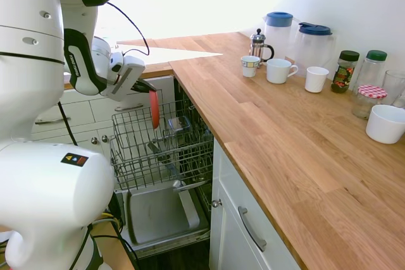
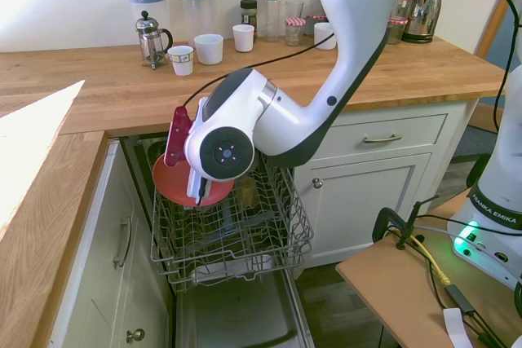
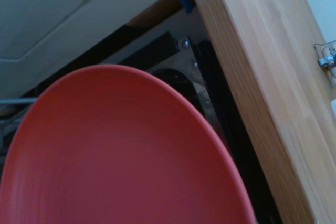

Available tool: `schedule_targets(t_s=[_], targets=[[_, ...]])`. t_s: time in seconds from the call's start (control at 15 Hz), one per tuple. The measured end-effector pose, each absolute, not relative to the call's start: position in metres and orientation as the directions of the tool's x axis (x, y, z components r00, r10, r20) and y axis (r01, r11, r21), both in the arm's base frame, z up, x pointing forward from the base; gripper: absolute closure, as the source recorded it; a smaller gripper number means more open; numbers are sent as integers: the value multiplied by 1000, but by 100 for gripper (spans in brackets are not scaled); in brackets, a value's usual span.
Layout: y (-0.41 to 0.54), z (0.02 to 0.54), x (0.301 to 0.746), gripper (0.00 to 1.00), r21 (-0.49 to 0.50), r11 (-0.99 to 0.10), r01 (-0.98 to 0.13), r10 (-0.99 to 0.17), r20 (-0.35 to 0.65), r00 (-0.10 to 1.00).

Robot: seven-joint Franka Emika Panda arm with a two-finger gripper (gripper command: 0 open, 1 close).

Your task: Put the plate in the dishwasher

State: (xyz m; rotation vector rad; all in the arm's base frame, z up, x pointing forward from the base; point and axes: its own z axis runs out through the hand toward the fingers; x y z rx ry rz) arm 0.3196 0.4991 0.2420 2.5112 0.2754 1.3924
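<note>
Smooth matt plate [image 3: 121, 156], wire rack [image 2: 236, 234]

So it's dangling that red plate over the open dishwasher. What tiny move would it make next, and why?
Probably lower it straight down a little. The gripper holds the plate on edge by its upper rim, and the plate's bottom hangs just inside the pulled-out upper wire rack of the dishwasher, apparently not yet seated between the wires. Releasing now would likely let it drop and tip.
</note>
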Motion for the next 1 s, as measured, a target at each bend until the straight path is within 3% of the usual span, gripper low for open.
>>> schedule_targets(t_s=[1.0], targets=[[508, 161, 310, 100, 321, -946, 43, 276, 728, 628]])
